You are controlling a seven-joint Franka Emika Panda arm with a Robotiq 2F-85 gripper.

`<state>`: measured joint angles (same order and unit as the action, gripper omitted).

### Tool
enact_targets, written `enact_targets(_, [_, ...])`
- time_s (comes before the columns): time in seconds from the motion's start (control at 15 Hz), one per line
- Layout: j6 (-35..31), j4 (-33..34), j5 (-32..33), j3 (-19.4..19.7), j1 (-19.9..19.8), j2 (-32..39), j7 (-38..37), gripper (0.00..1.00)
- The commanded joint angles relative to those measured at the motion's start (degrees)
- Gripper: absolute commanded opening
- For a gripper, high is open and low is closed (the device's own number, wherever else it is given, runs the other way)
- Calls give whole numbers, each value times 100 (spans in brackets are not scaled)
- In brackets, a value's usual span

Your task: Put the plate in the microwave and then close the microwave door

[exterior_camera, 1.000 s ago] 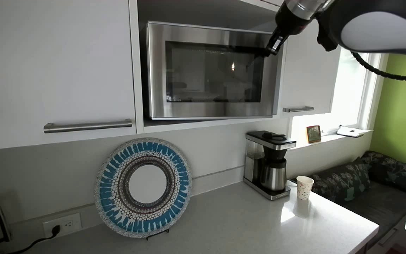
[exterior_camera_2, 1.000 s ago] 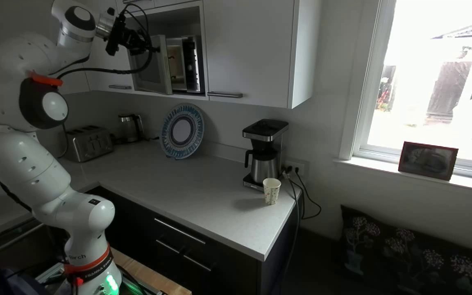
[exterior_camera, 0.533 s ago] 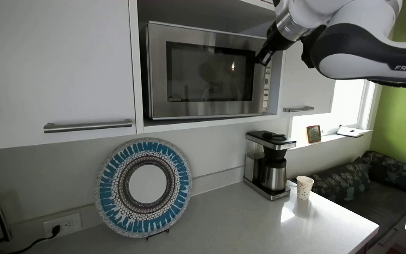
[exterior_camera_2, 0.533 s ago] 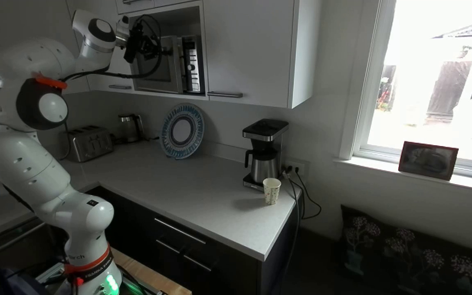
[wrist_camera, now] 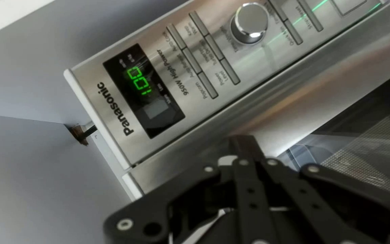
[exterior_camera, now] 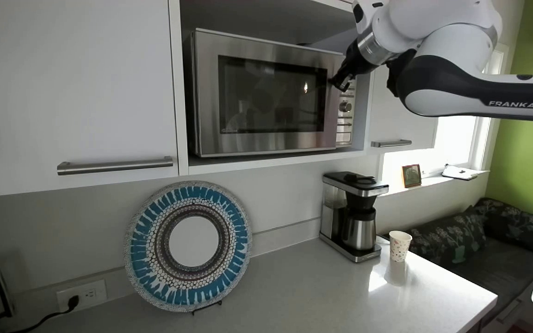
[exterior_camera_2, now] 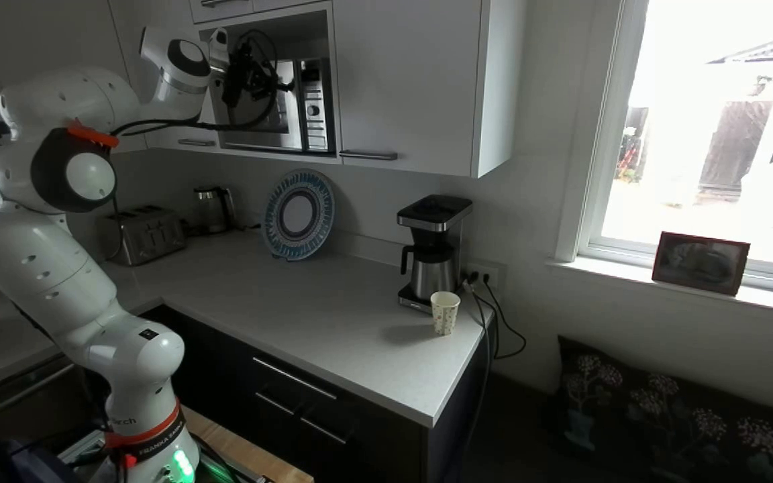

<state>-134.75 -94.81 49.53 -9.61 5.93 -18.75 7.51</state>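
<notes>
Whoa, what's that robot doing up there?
The robot arm has its gripper, shut and holding nothing, up at the microwave door. It seems to be touching the door, probably to push it closed. The door looks shut or almost shut; I can't tell whether it has latched. A plate is meant to go inside too, but I can't make one out in there. The big blue-patterned plate stands below, on the counter.

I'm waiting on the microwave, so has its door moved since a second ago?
Yes: in an exterior view, the microwave door has swung inward, leftward in the picture, uncovering the control panel.
</notes>
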Motion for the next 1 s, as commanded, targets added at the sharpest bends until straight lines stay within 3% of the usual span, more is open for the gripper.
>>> enact_targets(0.0, [-342, 99, 119, 32, -112, 220, -96, 0])
enact_targets(0.93, [-562, 244, 765, 42, -204, 592, -338, 0])
